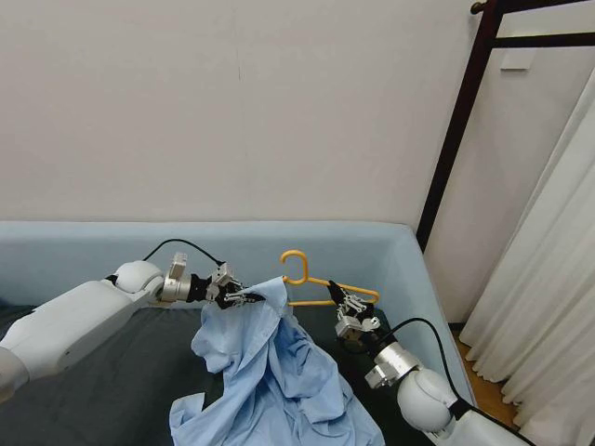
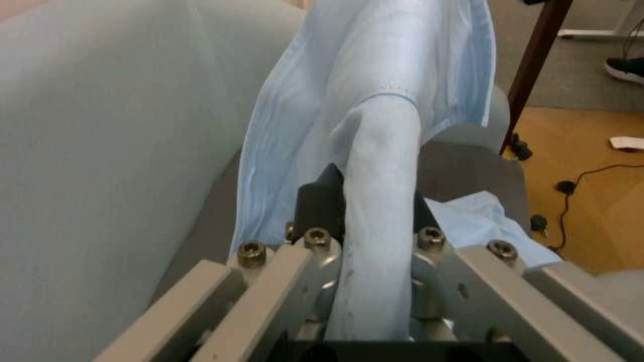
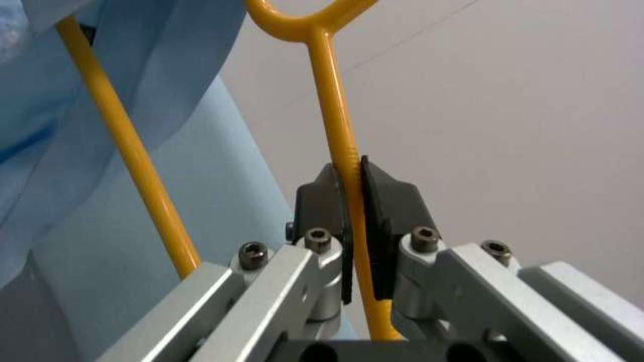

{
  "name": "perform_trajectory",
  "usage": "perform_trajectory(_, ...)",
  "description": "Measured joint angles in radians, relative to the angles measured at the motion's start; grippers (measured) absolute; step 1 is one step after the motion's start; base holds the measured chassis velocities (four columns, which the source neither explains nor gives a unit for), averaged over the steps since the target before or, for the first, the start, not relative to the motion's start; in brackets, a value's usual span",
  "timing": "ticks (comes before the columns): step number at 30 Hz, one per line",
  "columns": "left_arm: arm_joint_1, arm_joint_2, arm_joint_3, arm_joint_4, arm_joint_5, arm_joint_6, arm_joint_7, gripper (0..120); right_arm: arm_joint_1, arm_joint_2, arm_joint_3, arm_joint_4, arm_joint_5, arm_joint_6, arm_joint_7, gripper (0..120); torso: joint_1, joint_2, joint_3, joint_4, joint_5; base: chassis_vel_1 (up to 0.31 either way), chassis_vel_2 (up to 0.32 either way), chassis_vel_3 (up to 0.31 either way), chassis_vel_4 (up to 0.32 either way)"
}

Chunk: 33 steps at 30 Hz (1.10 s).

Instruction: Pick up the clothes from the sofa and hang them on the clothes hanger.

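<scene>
Head overlooks shirt (image 1: 279, 372); wrist cameras crowd it.

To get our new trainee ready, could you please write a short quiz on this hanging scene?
1. True or false: the right tool is shut on the yellow hanger.
2. What does the left tool grip? A) the blue shirt B) a towel C) nothing
3. Fill in: the hanger's hook points ____.
Key: 1 true; 2 A; 3 up.
</scene>
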Motion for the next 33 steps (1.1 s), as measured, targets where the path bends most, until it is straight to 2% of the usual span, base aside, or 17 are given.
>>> perform_trajectory(4,0.002,0.003,-0.004,-0.004,0.001,-0.007,-0.007,4,-0.010,-0.007,0.003,0.015,0.028,0.002,-0.013,4,0.000,0.000,0.000,0.0000,0.0000,0.000,0.000,0.000,0.000)
perform_trajectory(6,0.014,0.006,-0.023,-0.004,0.009,-0.019,-0.010,4,-0.027,-0.016,0.010,0.035,0.086,0.039,-0.036,15,0.000,0.000,0.000,0.0000,-0.0001,0.000,0.000,0.000,0.000)
perform_trajectory(8,0.019,0.008,-0.030,-0.005,0.012,-0.022,-0.009,4,-0.036,-0.020,0.012,0.048,0.119,0.049,-0.041,17,0.000,0.000,0.000,0.0001,0.0000,0.000,0.000,0.000,0.000)
perform_trajectory(9,0.024,0.008,-0.040,-0.004,0.016,-0.025,-0.012,3,-0.053,-0.025,0.009,0.070,0.168,0.057,-0.052,22,0.000,0.000,0.000,0.0003,-0.0003,0.000,0.000,0.000,0.000)
perform_trajectory(11,0.040,0.010,-0.055,0.008,0.035,-0.031,-0.002,1,-0.093,-0.045,0.025,0.127,0.275,0.063,-0.073,32,0.000,0.000,0.000,0.0001,0.0005,0.000,0.000,0.000,0.000)
perform_trajectory(12,0.040,0.010,-0.055,0.008,0.035,-0.031,-0.002,1,-0.093,-0.045,0.025,0.127,0.275,0.063,-0.073,32,0.000,0.000,0.000,0.0001,0.0005,0.000,0.000,0.000,0.000)
perform_trajectory(13,0.054,0.010,-0.067,0.015,0.040,-0.032,0.001,1,-0.119,-0.059,0.040,0.160,0.318,0.068,-0.087,38,0.000,0.000,0.000,0.0001,-0.0005,0.000,0.000,0.000,0.000)
perform_trajectory(16,0.096,0.011,-0.098,0.027,0.053,-0.036,0.006,1,-0.179,-0.098,0.096,0.227,0.410,0.071,-0.116,52,0.000,0.000,0.000,-0.0001,-0.0003,0.000,0.000,0.000,0.000)
perform_trajectory(18,0.107,0.013,-0.105,0.027,0.061,-0.038,0.009,1,-0.192,-0.105,0.107,0.230,0.443,0.056,-0.120,54,0.000,0.000,0.000,-0.0003,-0.0006,0.000,0.000,0.000,0.000)
perform_trajectory(20,0.132,0.024,-0.126,0.021,0.077,-0.044,0.017,1,-0.201,-0.105,0.115,0.178,0.557,0.010,-0.120,65,0.000,0.000,0.000,-0.0002,-0.0003,0.000,0.000,0.000,0.000)
perform_trajectory(22,0.140,0.032,-0.133,0.015,0.078,-0.046,0.021,1,-0.192,-0.097,0.110,0.128,0.608,-0.020,-0.121,68,0.000,0.000,0.000,-0.0003,0.0000,0.000,0.000,0.000,0.000)
perform_trajectory(26,0.156,0.070,-0.155,-0.008,0.093,-0.060,0.066,1,-0.079,-0.022,0.033,-0.122,0.753,-0.132,-0.142,88,0.000,0.000,0.000,0.0001,0.0003,0.000,0.000,0.000,0.000)
perform_trajectory(27,0.156,0.070,-0.155,-0.008,0.093,-0.060,0.066,1,-0.079,-0.022,0.033,-0.122,0.753,-0.132,-0.142,88,0.000,0.000,0.000,0.0001,0.0003,0.000,0.000,0.000,0.000)
perform_trajectory(30,0.160,0.085,-0.161,-0.010,0.128,-0.065,0.119,1,0.043,0.064,-0.028,-0.296,0.795,-0.213,-0.158,98,0.000,0.000,0.000,0.0005,0.0002,0.000,0.000,0.000,0.000)
perform_trajectory(31,0.160,0.085,-0.161,-0.010,0.128,-0.065,0.119,1,0.043,0.064,-0.028,-0.296,0.795,-0.213,-0.158,98,0.000,0.000,0.000,0.0005,0.0002,0.000,0.000,0.000,0.000)
perform_trajectory(33,0.164,0.087,-0.161,-0.009,0.141,-0.068,0.133,1,0.110,0.116,-0.077,-0.387,0.785,-0.226,-0.172,100,0.000,0.000,0.000,0.0007,-0.0004,0.000,0.000,0.000,0.000)
